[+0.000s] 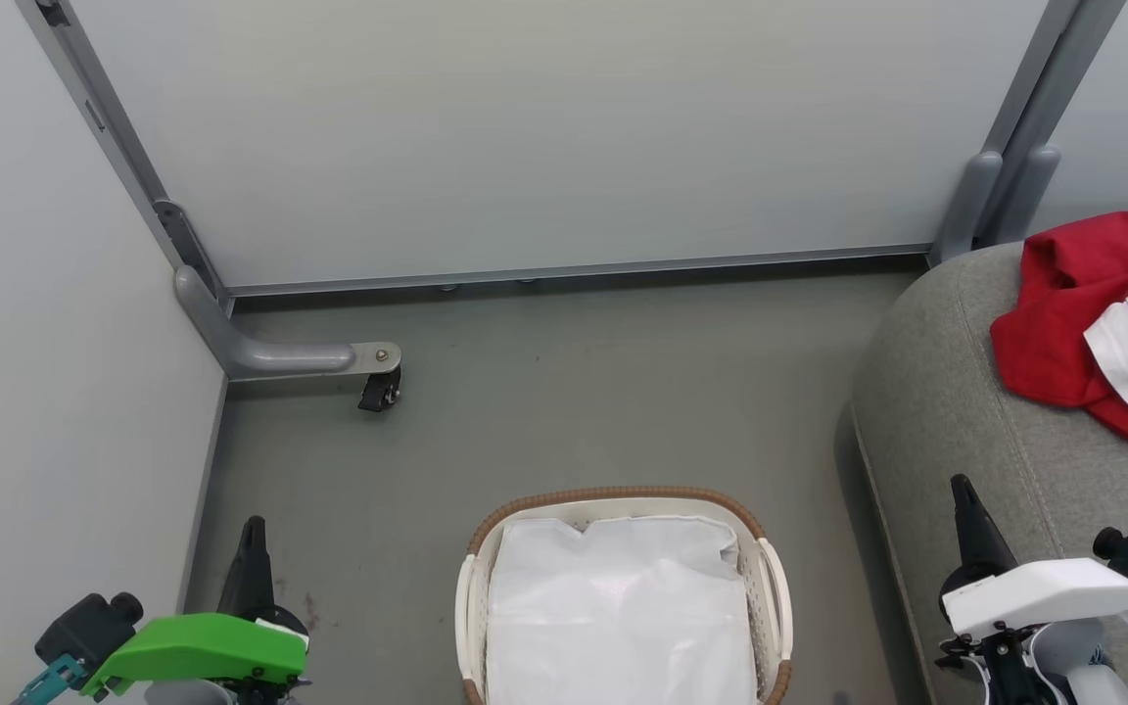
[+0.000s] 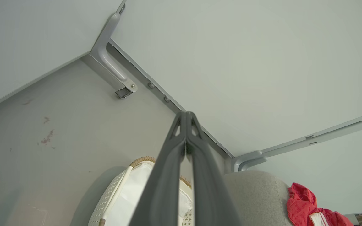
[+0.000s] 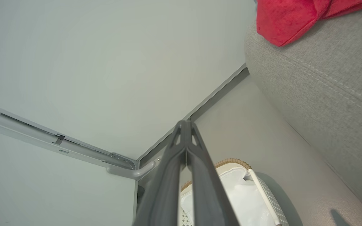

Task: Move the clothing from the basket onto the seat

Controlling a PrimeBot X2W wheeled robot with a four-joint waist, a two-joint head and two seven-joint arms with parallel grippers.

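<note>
Left tool (image 1: 253, 534) sits at 8 o'clock in the head view, fingers pressed together, gripping nothing; the left wrist view confirms the tips (image 2: 186, 118) meet. Right tool (image 1: 964, 497) is at 4 o'clock, also fully closed and empty, hovering over the front edge of the seat (image 1: 956, 421). The clothing (image 1: 1063, 313) lies bunched on the seat at about 1 o'clock from the right tool, well apart from it and touching neither tool. It's cut by the frame edge, so it's possibly both garments, can't confirm. The basket (image 1: 623, 494) is on the floor (image 1: 544, 392) at 6 o'clock, between the tools, with the white liner (image 1: 613, 607) showing inside.
</note>
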